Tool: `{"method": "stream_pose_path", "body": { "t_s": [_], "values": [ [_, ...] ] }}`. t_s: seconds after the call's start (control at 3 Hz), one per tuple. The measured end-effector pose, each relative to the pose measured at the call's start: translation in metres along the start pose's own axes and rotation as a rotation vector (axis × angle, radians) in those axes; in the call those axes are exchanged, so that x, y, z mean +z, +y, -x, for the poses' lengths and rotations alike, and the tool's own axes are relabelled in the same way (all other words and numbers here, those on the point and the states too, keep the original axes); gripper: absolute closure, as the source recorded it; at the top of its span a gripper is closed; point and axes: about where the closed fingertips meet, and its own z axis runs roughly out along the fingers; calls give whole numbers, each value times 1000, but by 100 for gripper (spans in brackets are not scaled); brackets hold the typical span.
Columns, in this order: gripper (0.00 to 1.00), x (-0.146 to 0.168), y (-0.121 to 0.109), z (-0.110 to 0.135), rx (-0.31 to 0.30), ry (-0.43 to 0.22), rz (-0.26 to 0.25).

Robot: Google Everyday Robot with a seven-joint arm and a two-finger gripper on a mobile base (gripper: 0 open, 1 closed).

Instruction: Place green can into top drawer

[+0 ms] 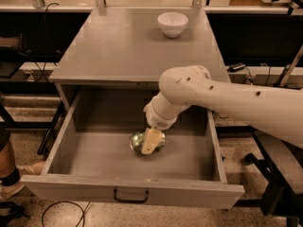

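The hand (147,144), now open, has released the green can (136,140) on the floor of the top drawer (94,161); judged next: lift clear.

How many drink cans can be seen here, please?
1. The can is inside the open drawer, near its middle, at the tool. More may hide behind the arm.
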Motion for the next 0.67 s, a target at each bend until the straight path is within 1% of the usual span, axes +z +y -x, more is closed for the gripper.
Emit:
{"method": "stream_pose_path", "body": {
  "t_s": [0.33,0.67],
  "values": [
    [0,-26,-8,-4,-14,-14,-44],
    [0,-77,-11,-24,-13,-8,-84]
  ]
}}
